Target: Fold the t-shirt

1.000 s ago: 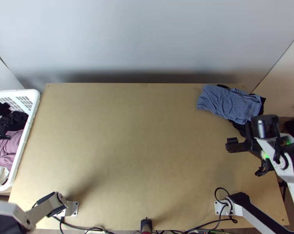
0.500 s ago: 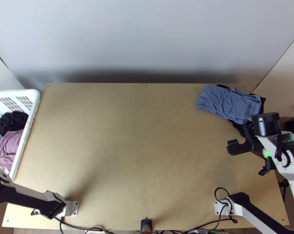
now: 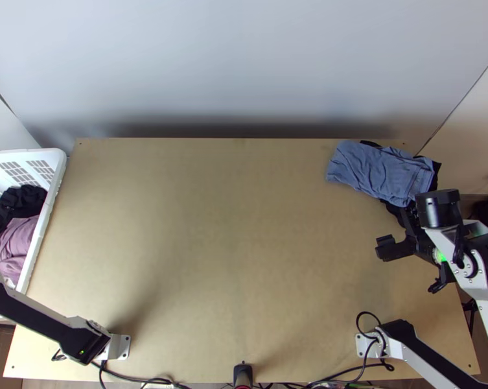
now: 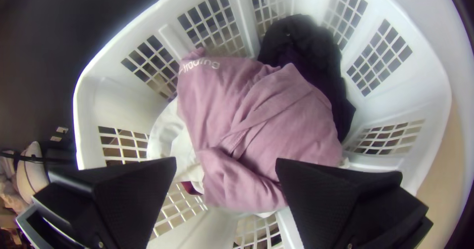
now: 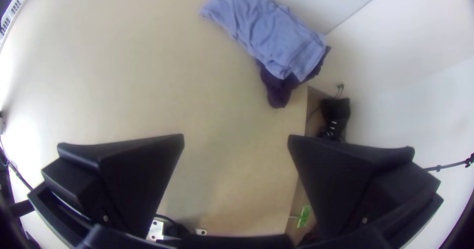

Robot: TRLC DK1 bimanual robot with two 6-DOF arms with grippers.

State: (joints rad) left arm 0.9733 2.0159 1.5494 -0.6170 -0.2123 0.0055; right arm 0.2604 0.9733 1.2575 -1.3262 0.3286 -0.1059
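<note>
Pink t-shirt (image 4: 296, 115), likely one to fold, bunched in basket (image 4: 108, 56), over white cloth (image 4: 180, 152), beside black cloth (image 4: 308, 56). Looks light, soft, limp, hardly fragile or slippery. Best hold: loose middle, deep pinch through several layers; shallow pinch may slide off, too deep may bring white cloth along. Left gripper (image 4: 226, 163) over basket: fingers (image 4: 328, 194) wide apart, nothing held. Right gripper (image 5: 237, 138) over counter (image 3: 244, 227): wide apart too, empty.

White plastic basket (image 4: 123, 46), wrinkled matt mauve cloth (image 4: 296, 125), smooth wooden table (image 3: 224, 259)
</note>
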